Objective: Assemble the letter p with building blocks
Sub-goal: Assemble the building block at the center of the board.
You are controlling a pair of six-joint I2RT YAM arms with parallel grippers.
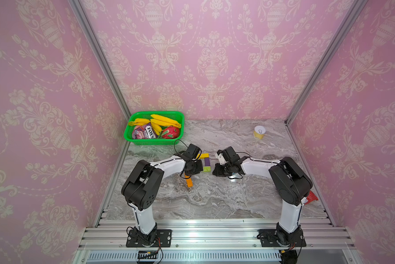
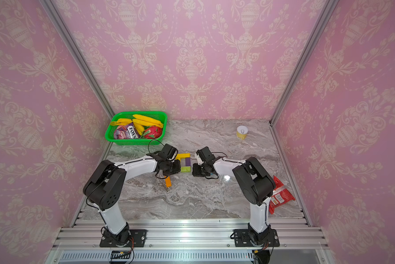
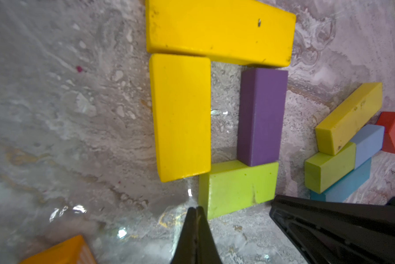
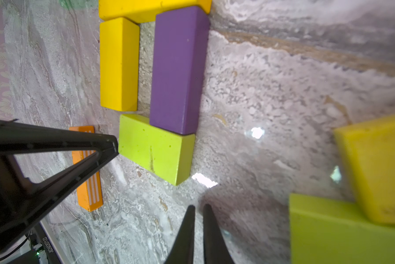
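seeing my left pincer and right pincer both closed, empty. between them on the desk, long yellow block, short yellow block, purple block, lime block form a ring; orange block nearby.

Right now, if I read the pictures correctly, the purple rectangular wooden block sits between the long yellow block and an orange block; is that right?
Not quite: at that end of the purple rectangular wooden block lies a lime green block, not an orange one. The long yellow block is indeed at its other end. The left wrist view shows this; the orange block lies apart from the loop.
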